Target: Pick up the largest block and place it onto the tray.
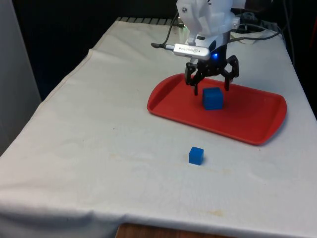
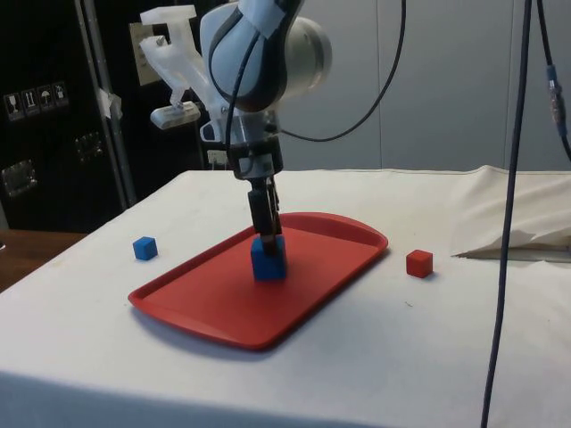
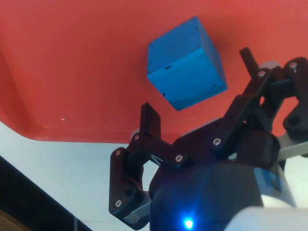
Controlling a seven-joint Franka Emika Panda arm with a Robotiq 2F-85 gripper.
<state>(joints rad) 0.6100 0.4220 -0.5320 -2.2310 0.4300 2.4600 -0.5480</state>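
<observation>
Blue, the largest block [image 1: 213, 98] sits flat on the red tray [image 1: 257, 119] right of centre in the front view, nearer the tray's left end. Just above it hangs the black gripper [image 1: 211, 85], fingers spread wide and touching nothing. A small blue cube [image 1: 196, 155] lies lower in that view; a red cube [image 2: 419, 263] sits right of the tray in the side view.

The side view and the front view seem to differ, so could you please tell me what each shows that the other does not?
Side view alone: a small red block on the cloth beside the tray. Front view alone: the spread between the open gripper fingers above the large blue block. Both: that block resting on the red tray, and a small blue block on the cloth.
</observation>
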